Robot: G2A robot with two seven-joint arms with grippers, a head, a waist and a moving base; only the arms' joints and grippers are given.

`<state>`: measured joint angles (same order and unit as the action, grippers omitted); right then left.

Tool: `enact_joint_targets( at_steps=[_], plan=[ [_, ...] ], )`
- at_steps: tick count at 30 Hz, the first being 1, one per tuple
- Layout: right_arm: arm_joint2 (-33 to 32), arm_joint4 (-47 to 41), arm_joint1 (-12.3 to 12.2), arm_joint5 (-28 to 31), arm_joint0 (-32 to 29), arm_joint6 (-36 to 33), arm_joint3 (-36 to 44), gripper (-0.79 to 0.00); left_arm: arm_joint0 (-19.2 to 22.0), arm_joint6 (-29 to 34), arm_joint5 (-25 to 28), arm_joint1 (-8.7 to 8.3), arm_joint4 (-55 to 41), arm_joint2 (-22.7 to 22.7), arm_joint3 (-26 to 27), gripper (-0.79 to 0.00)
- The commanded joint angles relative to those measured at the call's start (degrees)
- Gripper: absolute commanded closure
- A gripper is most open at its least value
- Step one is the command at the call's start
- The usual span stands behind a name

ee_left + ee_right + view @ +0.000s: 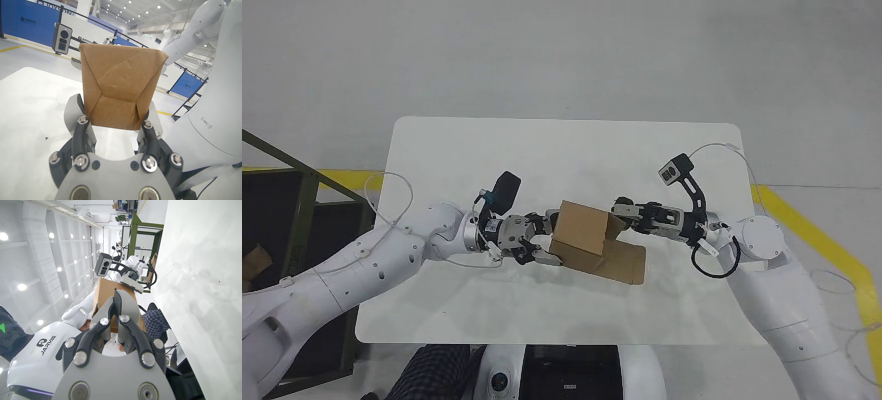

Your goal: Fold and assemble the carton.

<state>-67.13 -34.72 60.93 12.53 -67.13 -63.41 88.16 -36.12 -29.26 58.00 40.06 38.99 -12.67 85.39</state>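
**Carton squared up, one end closed, other end open**

L gripper (115, 108) is clenched on the carton (582, 232). Its fingers (81, 103) bear on two opposite sides of the box at the end nearest it. That closed end (117, 83), seen from the L wrist, has its flaps folded in & overlapping, w/ somewhat rough creases.

R gripper (114, 297) sits at the opposite end w/ its fingers pressed together. Poss. a thin flap edge is nipped btw them, but the cardboard there is too hidden to be sure.

The carton lies on its side btw the two grippers, over the middle of the table (492, 150) and a little toward the near edge. Its long axis runs roughly from left edge to right edge. It is held up well clear of the surface.

Progress, as a judgement: approx. halfway, maybe a bit more.
- **Done:** the blank is opened into a rectangular body, and the L-side end is shut.
- **Left:** the R-side end, where a broad flap (627, 262) sticks out flat toward the near-right corner, not yet folded. The flaps on that end need folding in & tucking, and the box then needs setting down squarely.
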Motion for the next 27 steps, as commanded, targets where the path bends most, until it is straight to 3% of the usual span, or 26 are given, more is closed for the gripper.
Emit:
enact_joint_targets(
  at_steps=[1,13,20,27],
  plan=[
    [-0.2,0.0,-0.1,0.1,-0.4,-0.5,0.7,0.0,0.1,-0.2,0.0,-0.05,0.0,0.1,-0.2,-0.462],
    [-1.3,1.6,-0.4,-0.6,-3.0,0.0,5.5,0.0,0.5,-1.4,0.0,-0.51,0.4,0.2,-0.5,-0.453],
    [-6.0,3.8,-1.1,-2.6,-6.5,6.9,6.9,0.0,1.0,0.2,0.0,-0.66,1.6,-0.2,-2.4,-0.459],
    [-8.4,5.1,-1.7,-3.8,-10.7,6.6,10.8,0.0,-0.4,-4.0,0.0,-1.42,4.4,-0.3,-2.9,-0.502]
  ],
)
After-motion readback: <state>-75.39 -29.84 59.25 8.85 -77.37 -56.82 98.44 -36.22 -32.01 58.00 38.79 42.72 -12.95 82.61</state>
